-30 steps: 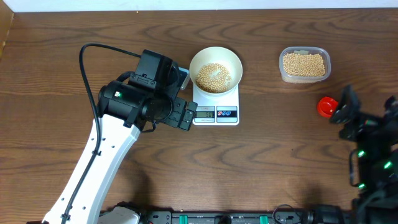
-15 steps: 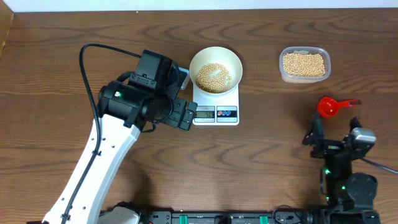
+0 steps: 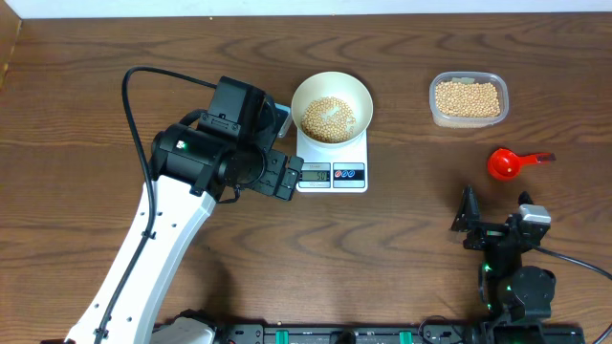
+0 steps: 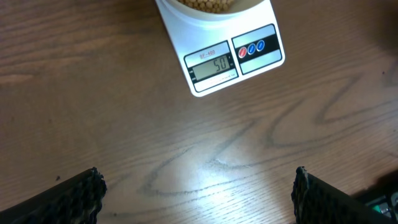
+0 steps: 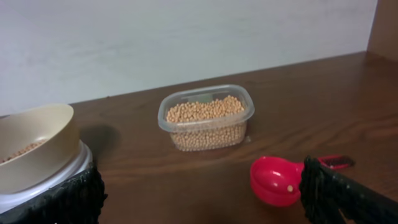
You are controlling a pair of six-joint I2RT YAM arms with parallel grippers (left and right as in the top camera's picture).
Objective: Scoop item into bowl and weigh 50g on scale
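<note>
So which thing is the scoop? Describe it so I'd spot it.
Find the clear tub of beans on the right of the table. Just below it in the overhead view lies the scoop. Unlike the tub, it is a bright red cup with a short handle.

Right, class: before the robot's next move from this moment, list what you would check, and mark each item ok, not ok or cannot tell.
1. Scale reads 50: ok.
2. Reading is in grams: cannot tell.
3. Bowl holding the beans sits on the scale: ok.
4. Red scoop lies on the table, apart from both grippers: ok, though one bean sits in it.
5. Right gripper open and empty: ok.
6. Left gripper open, not touching the scale: ok.
</note>
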